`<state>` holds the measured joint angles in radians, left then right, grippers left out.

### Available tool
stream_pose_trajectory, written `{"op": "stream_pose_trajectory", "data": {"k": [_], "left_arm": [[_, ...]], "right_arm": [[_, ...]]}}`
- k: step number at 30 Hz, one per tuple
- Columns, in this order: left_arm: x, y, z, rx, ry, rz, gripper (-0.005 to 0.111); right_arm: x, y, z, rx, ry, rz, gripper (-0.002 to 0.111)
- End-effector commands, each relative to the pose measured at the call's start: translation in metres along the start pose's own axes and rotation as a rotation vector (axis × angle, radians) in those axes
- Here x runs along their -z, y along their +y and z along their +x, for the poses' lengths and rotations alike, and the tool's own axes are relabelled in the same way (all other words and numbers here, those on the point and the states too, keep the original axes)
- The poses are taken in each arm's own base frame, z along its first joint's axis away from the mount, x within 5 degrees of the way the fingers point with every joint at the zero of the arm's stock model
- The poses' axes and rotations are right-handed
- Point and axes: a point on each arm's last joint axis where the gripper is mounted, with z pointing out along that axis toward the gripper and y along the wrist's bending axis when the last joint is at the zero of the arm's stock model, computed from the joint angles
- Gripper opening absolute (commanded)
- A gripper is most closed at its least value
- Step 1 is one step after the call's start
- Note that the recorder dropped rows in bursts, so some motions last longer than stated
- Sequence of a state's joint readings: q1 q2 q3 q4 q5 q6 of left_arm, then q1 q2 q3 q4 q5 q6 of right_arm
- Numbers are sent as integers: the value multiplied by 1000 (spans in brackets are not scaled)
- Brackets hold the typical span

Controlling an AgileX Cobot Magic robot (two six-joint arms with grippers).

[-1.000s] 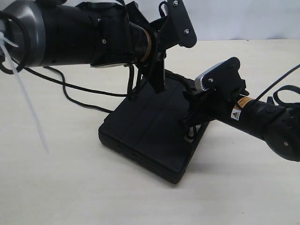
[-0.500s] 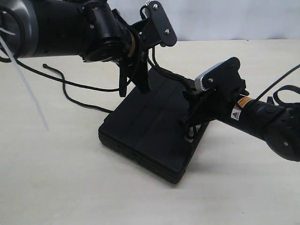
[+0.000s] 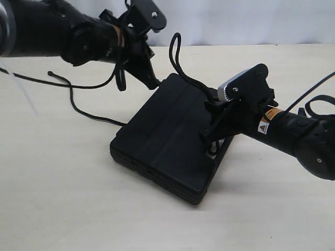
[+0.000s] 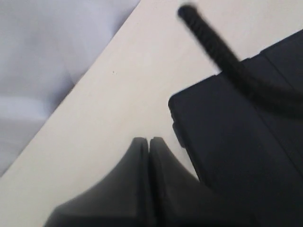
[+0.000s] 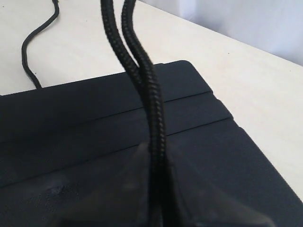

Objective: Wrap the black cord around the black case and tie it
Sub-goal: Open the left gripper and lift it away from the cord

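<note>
I watch my left gripper pull back from over the black case. It swings left and far, and its tips now sit just off the case's far-left corner. With that arm out of the way, the black cord shows as an upright loop above the case's far edge.

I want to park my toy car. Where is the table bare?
Bare table lies nearer the camera than the black case. Crowded: the black cord trails left of the case; left hand and right hand crowd its far and right edges.
</note>
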<state>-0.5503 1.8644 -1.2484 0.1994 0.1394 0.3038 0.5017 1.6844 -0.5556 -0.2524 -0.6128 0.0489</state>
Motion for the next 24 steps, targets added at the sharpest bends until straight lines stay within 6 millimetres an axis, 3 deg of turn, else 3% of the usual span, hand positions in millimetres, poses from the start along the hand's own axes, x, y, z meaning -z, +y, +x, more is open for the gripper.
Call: {"op": "stream_pose_trajectory", "data": {"k": [1, 5, 9, 10, 12, 13, 14, 15, 17, 18, 19, 24], "left_arm": [[-2, 17, 32, 106, -40, -64, 0], [-1, 28, 37, 181, -54, -95, 0], [0, 24, 23, 320, -178, -116, 0], [2, 29, 16, 600, -290, -114, 0], [5, 32, 8, 750, -413, -59, 0], [8, 26, -1, 686, -524, 102, 0], [17, 19, -9, 567, -687, 396, 0], [19, 17, -8, 521, -732, 500, 0], [15, 35, 4, 588, -738, 604, 0], [6, 52, 32, 573, -609, 559, 0], [3, 57, 43, 563, -575, 560, 0], [-10, 57, 75, 526, -588, 665, 0]], "right_arm": [[0, 0, -3, -2, -13, 3, 4], [0, 0, -4, -2, -24, 3, 4], [0, 0, -4, -2, -24, 3, 4], [0, 0, -4, -2, -24, 3, 4], [0, 0, -3, -2, -22, 3, 4], [0, 0, -3, -2, -22, 3, 4], [0, 0, -4, -2, -24, 3, 4], [0, 0, -4, -2, -24, 3, 4], [0, 0, -3, -2, -14, 3, 4], [0, 0, -2, -2, -2, 4, 4], [0, 0, -2, -2, -2, 4, 4], [0, 0, -3, -2, -20, 3, 4]]}}
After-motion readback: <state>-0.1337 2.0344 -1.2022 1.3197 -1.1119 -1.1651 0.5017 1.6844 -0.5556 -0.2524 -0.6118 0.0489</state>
